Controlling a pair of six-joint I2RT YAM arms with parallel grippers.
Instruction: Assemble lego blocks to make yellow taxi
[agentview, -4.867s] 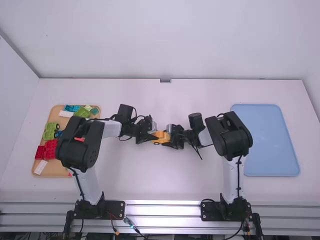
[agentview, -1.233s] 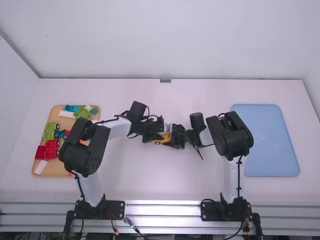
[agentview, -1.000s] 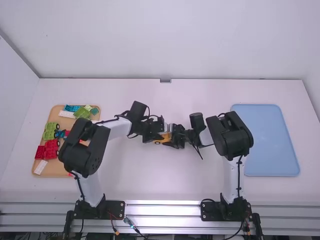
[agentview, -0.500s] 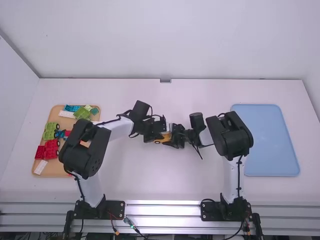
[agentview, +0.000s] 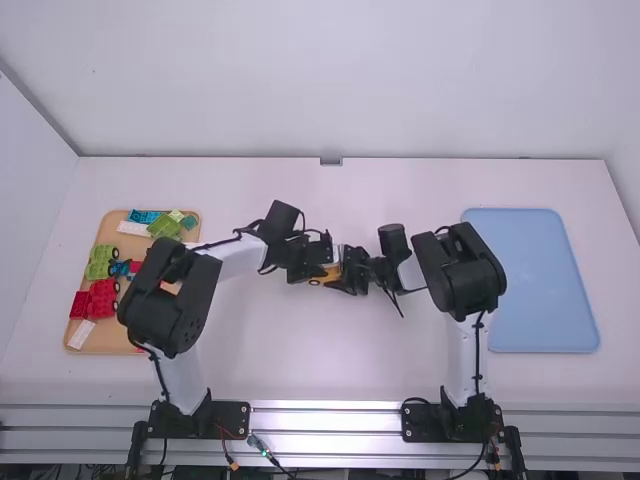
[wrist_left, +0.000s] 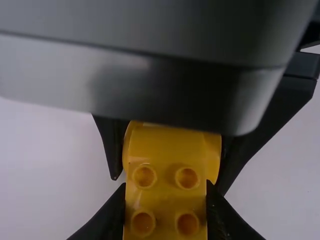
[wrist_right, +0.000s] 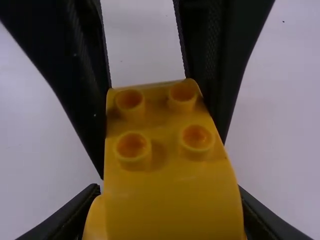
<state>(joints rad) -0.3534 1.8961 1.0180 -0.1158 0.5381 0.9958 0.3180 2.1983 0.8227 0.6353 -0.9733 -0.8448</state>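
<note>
We now have our left tool (agentview: 318, 272) nearer our right tool (agentview: 345, 273) than before, both closed on the yellow block (wrist_left: 166, 157)

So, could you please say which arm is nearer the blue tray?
The right arm: it stands beside the blue tray, while the left arm is farther off, by the wooden tray.

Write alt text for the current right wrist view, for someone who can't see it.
A yellow block with four round studs is held between the black fingers of the left tool and, nearer the camera, those of the right tool, above a white table.
</note>
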